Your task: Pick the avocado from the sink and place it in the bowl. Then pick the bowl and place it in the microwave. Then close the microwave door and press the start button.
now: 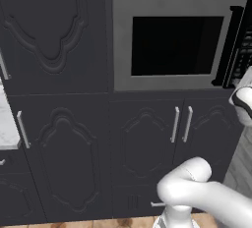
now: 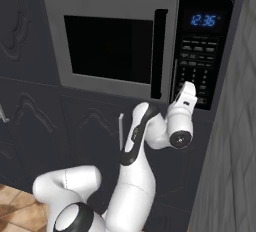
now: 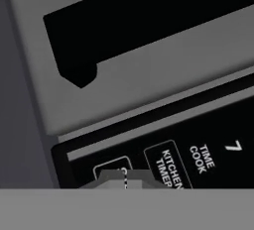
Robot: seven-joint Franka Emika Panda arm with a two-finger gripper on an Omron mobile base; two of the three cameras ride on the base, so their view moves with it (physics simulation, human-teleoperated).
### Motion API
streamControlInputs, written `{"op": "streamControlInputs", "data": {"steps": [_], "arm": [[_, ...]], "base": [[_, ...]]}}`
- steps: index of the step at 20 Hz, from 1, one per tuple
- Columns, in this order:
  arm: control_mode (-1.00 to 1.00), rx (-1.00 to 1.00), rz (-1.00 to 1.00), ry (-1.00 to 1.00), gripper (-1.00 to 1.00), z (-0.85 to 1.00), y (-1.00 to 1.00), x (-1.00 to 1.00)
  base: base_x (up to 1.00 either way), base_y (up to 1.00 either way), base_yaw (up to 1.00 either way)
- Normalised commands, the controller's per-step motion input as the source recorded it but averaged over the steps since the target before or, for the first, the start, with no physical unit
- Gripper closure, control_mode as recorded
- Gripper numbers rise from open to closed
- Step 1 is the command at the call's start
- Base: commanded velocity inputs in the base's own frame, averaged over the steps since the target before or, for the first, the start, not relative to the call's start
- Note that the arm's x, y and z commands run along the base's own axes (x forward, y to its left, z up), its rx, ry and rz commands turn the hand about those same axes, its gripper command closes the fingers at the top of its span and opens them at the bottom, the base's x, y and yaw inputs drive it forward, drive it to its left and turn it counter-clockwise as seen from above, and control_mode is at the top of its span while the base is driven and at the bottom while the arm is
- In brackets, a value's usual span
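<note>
Item one, the microwave door (image 2: pixel 111 48): you will find it swung flat against the grey steel frame of the microwave (image 1: pixel 123 45), black window dark, its black bar handle (image 2: pixel 160 53) upright at the door's right edge, so by these views the closing step reads as done. The avocado and the bowl are presumably behind that window, but the glass is too dark for you to confirm it. Item two, to the right of the handle, the button panel (image 2: pixel 200 58): dark, with a lit blue clock at its top edge and rows of small keys beneath. Item three, the gripper (image 2: pixel 187 92): you see the white hand lifted to the panel's lower left part, fingers clenched together on nothing, the tip at or just off the keys; whether it touches cannot be told from the base cameras. In the hand view the closed fingertips (image 3: pixel 124 177) rise right in front of an outlined key near the panel's edge, with the keys lettered "KITCHEN TIMER" and "TIME COOK" just beside it, and the door's grey frame (image 3: pixel 149 75) beyond. What remains, in your reckoning: only the start press, which looks to be in hand, though you cannot read which key the tip is on.
</note>
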Motion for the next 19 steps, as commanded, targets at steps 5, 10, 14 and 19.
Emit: {"op": "streamControlInputs", "data": {"steps": [5,10,14,19], "arm": [[-1.0,0.0,0.0,0.0,1.0,-0.15,-0.17,0.39],[-1.0,0.0,0.0,0.0,1.0,-0.28,-0.06,0.34],[-1.0,0.0,0.0,0.0,1.0,-0.21,-0.02,0.32],[-1.0,0.0,0.0,0.0,1.0,0.0,0.0,0.0]], "base": [[0.0,0.0,0.0],[0.0,0.0,0.0],[0.0,0.0,0.0],[0.0,0.0,0.0]]}}
